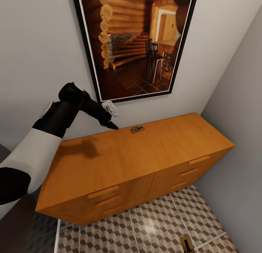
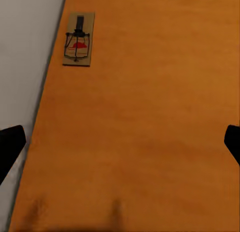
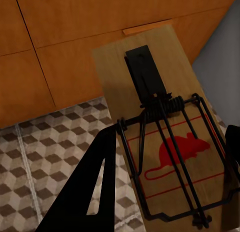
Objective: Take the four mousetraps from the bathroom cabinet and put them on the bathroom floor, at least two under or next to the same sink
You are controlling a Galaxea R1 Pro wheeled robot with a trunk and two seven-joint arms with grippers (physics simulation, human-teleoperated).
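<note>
Left wrist view has the two black fingers [image 2: 9,147] of the left gripper [image 2: 120,144] spread wide at either edge of the picture, nothing between them, poised above the orange-brown top of the cabinet [image 2: 150,117]. Ahead of them one mousetrap [image 2: 78,39] lies flat at the cabinet's back edge, just beside the grey wall [image 2: 25,52], well apart from the fingers. From the head view the left gripper [image 1: 111,124] reaches over the back of the cabinet [image 1: 145,155], with that mousetrap [image 1: 137,129] a little way to its right; a framed picture [image 1: 136,42] of a log cabin hangs on the wall above, and a small white fitting [image 1: 110,107] sits on the left arm at the wrist. In the right wrist view the right gripper [image 3: 165,157] is clamped on a second mousetrap [image 3: 165,137], its dark finger [image 3: 90,187] against the trap's edge, held above the bathroom floor [image 3: 35,162] in front of the cabinet's drawer fronts. At the bottom of the head view, that same tan trap shows above the floor.
</note>
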